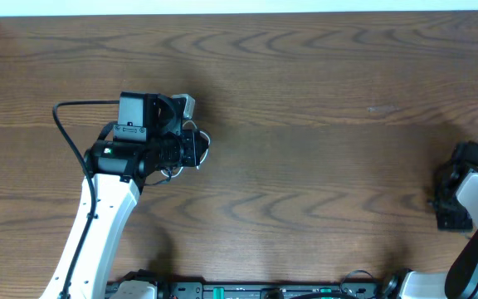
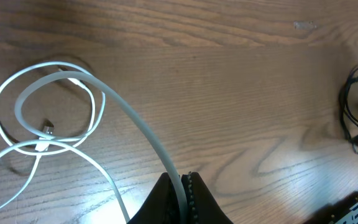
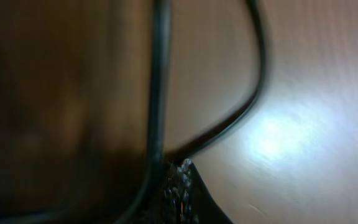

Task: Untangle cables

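White cable (image 2: 135, 124): hold pinched in left gripper (image 2: 182, 180), loops resting on left of table (image 1: 305, 166). Hold black cable (image 3: 157, 74), seemingly nipped by right gripper (image 3: 180, 171), far right. Lower slowly, avoid re-crossing.

Bench (image 1: 322, 166): mid-brown wood with darker swirling grain. White cable (image 2: 135, 126): plain white, greyish in shade. Black cable (image 3: 157, 81): plain black. Left fingers (image 2: 199, 198): black, ribbed edge. Right fingers (image 3: 180, 190): black, cross-hatch texture. Left arm (image 1: 98, 224): white link, black wrist.
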